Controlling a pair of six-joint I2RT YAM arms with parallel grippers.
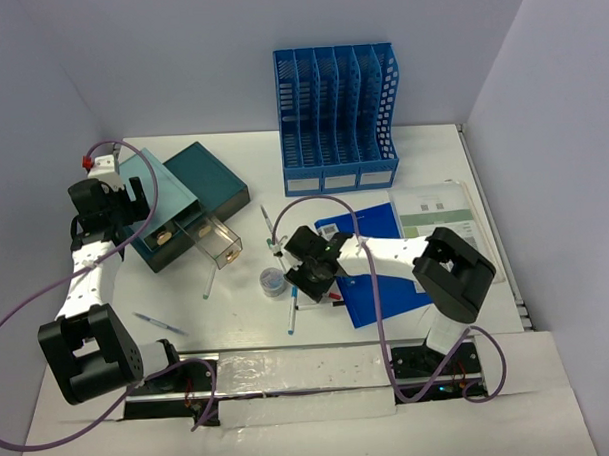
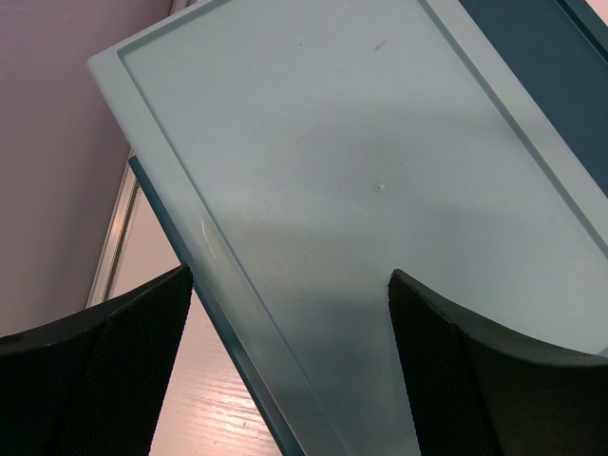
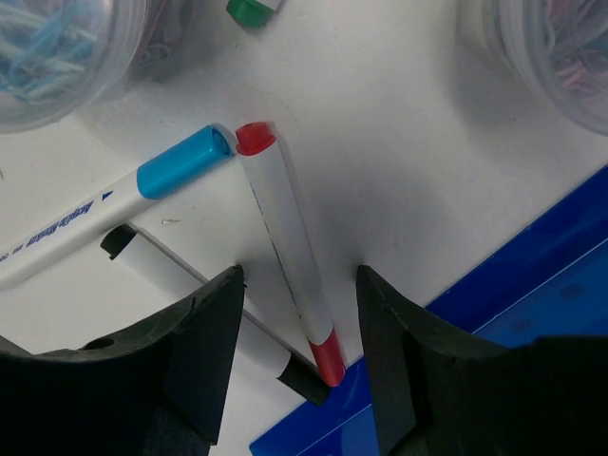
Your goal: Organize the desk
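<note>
The desk (image 1: pixel 437 153) lies under both claws, walled on three sides, with bare room mostly ahead of the right gripper (image 1: pixel 308 278). The blue file rack (image 1: pixel 336 117) stands far ahead of that gripper, upright at the back wall. The teal drawer unit (image 1: pixel 184 202) sits directly below the left gripper (image 2: pixel 290 313), one drawer pulled out. This gripper is released, jaws wide, hovering over the unit's pale top near its corner, probably to steady or shift it. The blue folder (image 3: pixel 532 313) lies just right of the right claw, its edge crowding that finger. The red-capped marker (image 3: pixel 285 247) lies between the parted jaws, a gap on each side, not yet gripped. A black-capped marker (image 3: pixel 190 294) runs under the left finger, so it risks being pinched too. The blue-capped marker (image 3: pixel 123 204) touches the red cap ahead-left. Paperclip tubs (image 3: pixel 57 47) sit beyond.
</note>
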